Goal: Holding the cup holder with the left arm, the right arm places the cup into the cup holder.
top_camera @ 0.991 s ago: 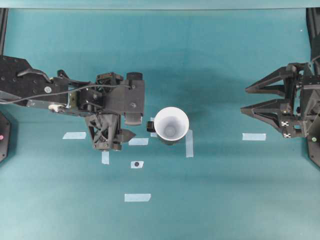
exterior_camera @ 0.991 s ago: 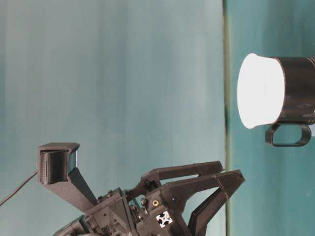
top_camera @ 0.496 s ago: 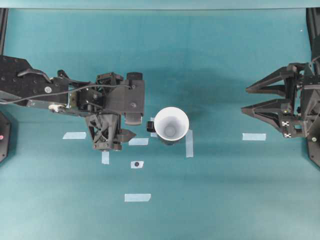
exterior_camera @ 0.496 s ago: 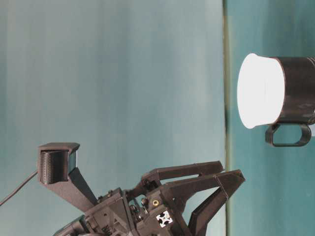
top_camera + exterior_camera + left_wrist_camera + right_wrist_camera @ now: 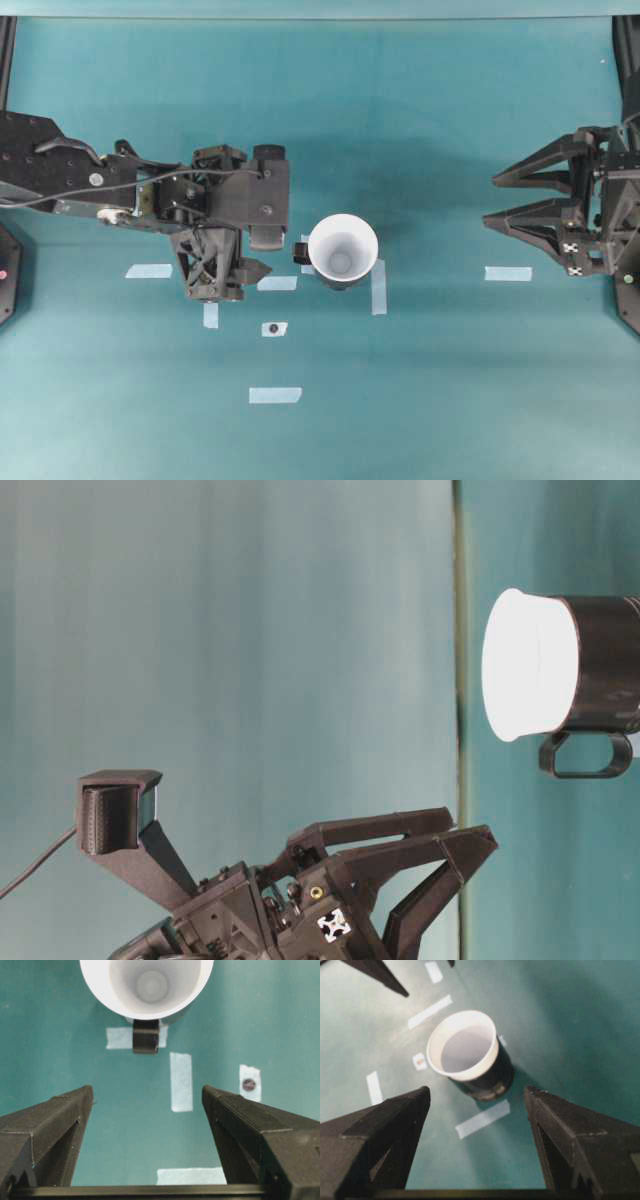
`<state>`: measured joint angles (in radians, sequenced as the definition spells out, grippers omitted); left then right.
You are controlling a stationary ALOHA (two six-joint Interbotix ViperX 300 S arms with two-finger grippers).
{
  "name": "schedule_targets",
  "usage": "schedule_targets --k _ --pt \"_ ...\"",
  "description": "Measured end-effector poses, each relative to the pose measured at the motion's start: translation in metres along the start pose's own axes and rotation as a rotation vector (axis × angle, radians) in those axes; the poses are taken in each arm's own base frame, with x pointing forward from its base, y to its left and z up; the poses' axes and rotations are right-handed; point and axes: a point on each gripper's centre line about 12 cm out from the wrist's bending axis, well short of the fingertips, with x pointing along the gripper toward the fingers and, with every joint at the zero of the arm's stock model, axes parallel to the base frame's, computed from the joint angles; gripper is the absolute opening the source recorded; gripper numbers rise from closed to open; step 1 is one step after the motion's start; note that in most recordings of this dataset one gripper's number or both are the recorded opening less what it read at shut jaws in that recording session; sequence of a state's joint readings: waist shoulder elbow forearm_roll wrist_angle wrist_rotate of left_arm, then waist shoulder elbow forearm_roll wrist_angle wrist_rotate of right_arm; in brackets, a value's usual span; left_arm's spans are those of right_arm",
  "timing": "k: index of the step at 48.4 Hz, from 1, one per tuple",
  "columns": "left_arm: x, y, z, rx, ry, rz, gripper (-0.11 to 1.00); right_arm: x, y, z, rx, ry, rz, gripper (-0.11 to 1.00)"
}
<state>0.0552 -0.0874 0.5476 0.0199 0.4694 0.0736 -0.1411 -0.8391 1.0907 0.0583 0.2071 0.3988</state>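
**Cup seated, both claws clear: finish with a clean retreat**

The cup point(image 5: 342, 250) already sits inside the cup holder point(image 5: 605, 675) at the centre of the overhead frame, its white rim standing proud of the glossy black wall. The holder's stubby handle point(image 5: 146, 1036) points toward the left claw point(image 5: 147, 1110), which is spread wide and holds nothing; it stops short of the handle, with bare tabletop point(image 5: 450, 380) between them. The right claw point(image 5: 500, 200) sits at the far right edge of the overhead frame, well apart from the cup, its jaws wide too and empty.

By my judgement the placing is done, and what remains is withdrawal. To do that well, draw each arm straight back along its own line, jaws kept wide, so no finger sweeps the handle or the rim. The pair looks top-heavy, so a light knock could tip it. The tape strips point(image 5: 378, 287) around the holder give a check that it has not shifted.
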Motion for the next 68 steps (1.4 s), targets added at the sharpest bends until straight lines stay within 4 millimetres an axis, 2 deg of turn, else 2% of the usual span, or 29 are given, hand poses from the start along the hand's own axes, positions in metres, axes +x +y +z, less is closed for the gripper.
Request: schedule_targets --k 68 --pt "0.0042 -0.0008 -0.0019 -0.003 0.012 -0.002 0.91 0.0002 -0.0022 -0.0037 -0.018 0.021 -0.013 0.81"
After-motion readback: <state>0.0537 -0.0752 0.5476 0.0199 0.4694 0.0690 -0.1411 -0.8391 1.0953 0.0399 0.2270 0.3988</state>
